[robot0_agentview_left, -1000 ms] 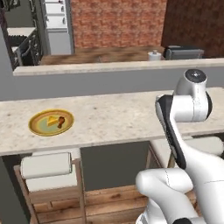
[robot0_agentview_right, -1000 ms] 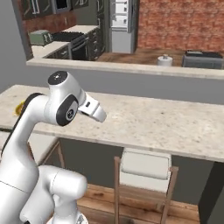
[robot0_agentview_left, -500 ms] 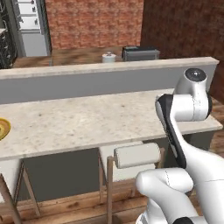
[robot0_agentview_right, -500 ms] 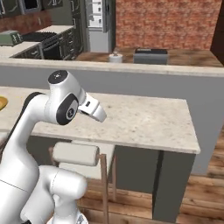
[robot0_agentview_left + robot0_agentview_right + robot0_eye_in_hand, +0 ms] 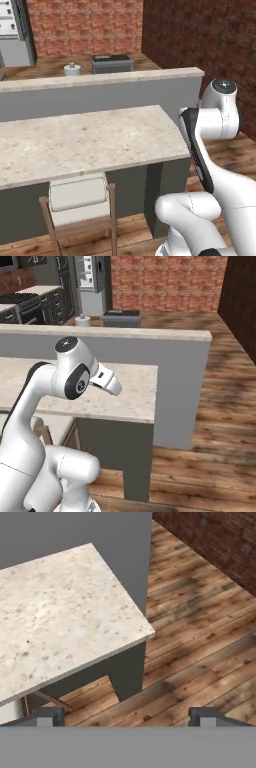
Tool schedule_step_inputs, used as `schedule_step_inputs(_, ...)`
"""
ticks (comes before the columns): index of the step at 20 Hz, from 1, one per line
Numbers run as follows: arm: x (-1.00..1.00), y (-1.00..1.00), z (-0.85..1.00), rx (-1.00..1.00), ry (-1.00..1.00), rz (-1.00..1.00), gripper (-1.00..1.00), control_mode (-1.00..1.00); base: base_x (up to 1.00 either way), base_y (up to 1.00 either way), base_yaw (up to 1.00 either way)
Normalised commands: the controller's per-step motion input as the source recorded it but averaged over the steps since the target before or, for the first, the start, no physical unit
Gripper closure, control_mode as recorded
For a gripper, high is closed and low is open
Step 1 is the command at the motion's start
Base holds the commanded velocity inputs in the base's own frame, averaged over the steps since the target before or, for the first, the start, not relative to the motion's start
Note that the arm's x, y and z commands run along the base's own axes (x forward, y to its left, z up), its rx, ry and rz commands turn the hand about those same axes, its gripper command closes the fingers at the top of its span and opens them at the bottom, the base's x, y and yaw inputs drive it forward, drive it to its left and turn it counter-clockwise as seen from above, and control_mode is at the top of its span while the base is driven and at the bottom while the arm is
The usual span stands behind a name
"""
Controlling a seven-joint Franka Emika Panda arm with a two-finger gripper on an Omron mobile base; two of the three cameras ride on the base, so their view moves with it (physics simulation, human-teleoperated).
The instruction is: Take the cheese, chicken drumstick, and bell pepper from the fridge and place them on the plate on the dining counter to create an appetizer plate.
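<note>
The counter [image 5: 90, 137] is a long slab of pale speckled stone on a dark grey base. In the left base view it fills the middle left of the picture and ends near the middle right. In the right base view the counter [image 5: 125, 393] runs in from the left edge and stops near the middle. In the hand view its corner [image 5: 65, 612] takes up the upper left, with wood floor [image 5: 200, 637] to the right and below.

The claw [image 5: 127, 717] sits at the bottom of the hand view. Its two dark tips stand far apart, one at the lower left and one at the lower right. It is wide open. Nothing is between the tips, and they touch nothing. Below the gap is bare floor, just past the counter's corner.

A stool [image 5: 77, 197] with a pale seat stands under the counter at the lower left of the left base view.

The fridge [image 5: 92, 281] is far back, at the top of the right base view, left of the middle. A brick wall [image 5: 82, 25] is behind it.
</note>
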Motion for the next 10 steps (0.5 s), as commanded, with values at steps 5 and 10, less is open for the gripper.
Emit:
schedule_step_inputs(5, 0.0, 0.0, 0.0, 0.0, 0.0, 0.0, -1.0, 1.0, 0.31, -1.0, -0.06)
schedule_step_inputs(10, 0.0, 0.0, 0.0, 0.0, 0.0, 0.0, -1.0, 1.0, 0.38, -1.0, -0.04)
